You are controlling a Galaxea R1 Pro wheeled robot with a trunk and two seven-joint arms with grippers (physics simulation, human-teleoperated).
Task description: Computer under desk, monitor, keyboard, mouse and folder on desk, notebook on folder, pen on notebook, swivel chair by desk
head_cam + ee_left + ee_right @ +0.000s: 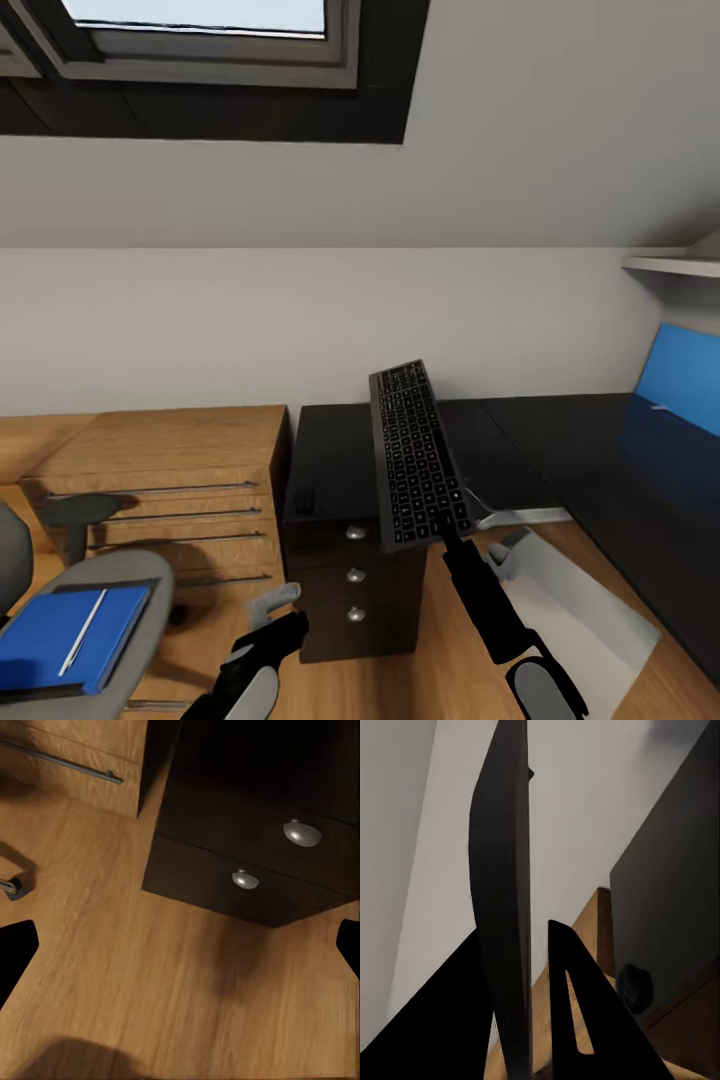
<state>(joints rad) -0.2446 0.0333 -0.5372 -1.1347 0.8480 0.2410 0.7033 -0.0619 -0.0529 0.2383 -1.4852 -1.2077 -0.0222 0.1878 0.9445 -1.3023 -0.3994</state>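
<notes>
Right gripper (452, 528) clamped on near end of keyboard (415, 455), fingers (574, 1020) either side of its edge. Keyboard held tilted in the air above the desk (560, 450), over the drawer unit (350, 590). Mouse (305, 499) sits on desk top near its left edge. Left gripper (272, 608) hangs low over floor, jaws spread wide, empty. Folder (65, 635) with pen (82, 630) lies on chair (120, 590) seat, in front of wooden chest (170, 480).

Slim grey-framed keyboard (418, 458) above glossy black worktop (560, 440); tiny dark mouse (305, 499) on worktop's left end; light-wood drawer chest (160, 470) further left.
</notes>
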